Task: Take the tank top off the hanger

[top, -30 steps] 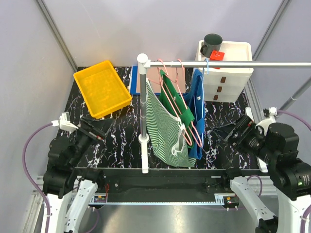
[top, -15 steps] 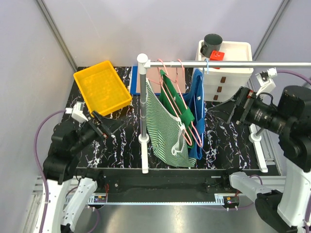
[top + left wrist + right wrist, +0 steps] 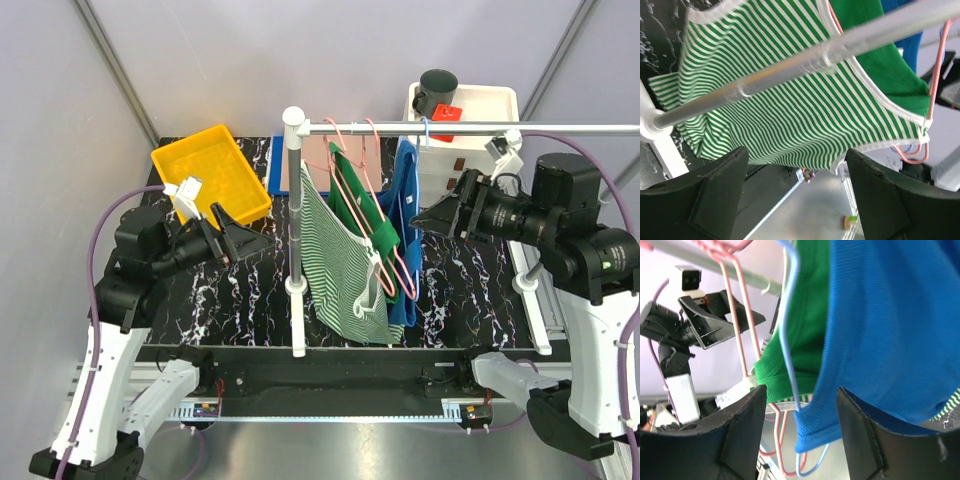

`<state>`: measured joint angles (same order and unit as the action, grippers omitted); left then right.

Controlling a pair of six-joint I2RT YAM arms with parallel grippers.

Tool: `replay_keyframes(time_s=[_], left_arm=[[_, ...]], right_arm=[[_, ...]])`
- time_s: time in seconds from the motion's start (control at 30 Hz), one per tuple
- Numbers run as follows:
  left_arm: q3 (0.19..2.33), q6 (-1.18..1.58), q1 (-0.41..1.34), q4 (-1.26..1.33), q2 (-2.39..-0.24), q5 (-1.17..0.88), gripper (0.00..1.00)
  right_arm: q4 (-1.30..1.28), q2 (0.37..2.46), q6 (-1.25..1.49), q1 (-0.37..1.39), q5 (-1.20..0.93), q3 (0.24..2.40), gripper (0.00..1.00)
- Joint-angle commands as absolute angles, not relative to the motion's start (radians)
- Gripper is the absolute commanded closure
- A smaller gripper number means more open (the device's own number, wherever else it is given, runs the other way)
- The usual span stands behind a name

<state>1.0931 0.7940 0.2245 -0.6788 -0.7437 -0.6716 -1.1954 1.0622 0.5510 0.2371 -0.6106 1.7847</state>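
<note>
Flanking the striped tank top (image 3: pixel 335 260) on the rail (image 3: pixel 520 130).
Raised arms aim left pincer (image 3: pixel 245 238) and right pincer (image 3: pixel 425 215) inward, both spread.

No legible text, label, brand mark, number or sign in any of the three views.
</note>
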Motion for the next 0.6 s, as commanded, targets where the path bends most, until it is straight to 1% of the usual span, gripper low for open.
replay_keyframes(time_s=[0.0, 0.03, 0.13, 0.2, 0.23, 0.27, 0.3, 0.4, 0.47, 0.5, 0.57], left_arm=[[1.167, 0.808, 0.354, -0.637, -0.765, -0.629, 0.19], [1.176, 0.813, 0.433, -0.637, -0.779, -0.600, 0.20], [1.213, 0.828, 0.541, -0.635, -0.778, -0.482, 0.21], [1.221, 0.831, 0.552, -0.635, -0.759, -0.457, 0.22], [1.221, 0.833, 0.551, -0.635, -0.753, -0.451, 0.23], [1.224, 0.834, 0.551, -0.635, -0.747, -0.451, 0.23], [1.229, 0.834, 0.551, -0.632, -0.752, -0.453, 0.24], [1.233, 0.853, 0.555, -0.595, -0.755, -0.482, 0.27], [1.242, 0.876, 0.572, -0.548, -0.770, -0.491, 0.31], [1.249, 0.882, 0.600, -0.537, -0.776, -0.491, 0.32], [1.288, 0.876, 0.644, -0.522, -0.807, -0.457, 0.34]], right_arm=[[-1.086, 1.075, 0.552, 0.328, -0.588, 1.761, 0.34], [-1.077, 1.080, 0.554, 0.343, -0.572, 1.752, 0.34], [-1.095, 1.069, 0.532, 0.359, -0.486, 1.746, 0.39], [-1.095, 1.062, 0.528, 0.357, -0.459, 1.733, 0.48], [-1.089, 1.048, 0.534, 0.359, -0.454, 1.723, 0.51], [-1.077, 1.039, 0.538, 0.357, -0.456, 1.709, 0.55], [-1.065, 1.029, 0.548, 0.357, -0.462, 1.671, 0.62], [-0.965, 0.983, 0.586, 0.359, -0.477, 1.577, 0.68], [-0.931, 0.953, 0.606, 0.357, -0.462, 1.534, 0.76], [-0.913, 0.940, 0.617, 0.359, -0.454, 1.528, 0.83], [-0.897, 0.933, 0.627, 0.357, -0.430, 1.526, 0.87]])
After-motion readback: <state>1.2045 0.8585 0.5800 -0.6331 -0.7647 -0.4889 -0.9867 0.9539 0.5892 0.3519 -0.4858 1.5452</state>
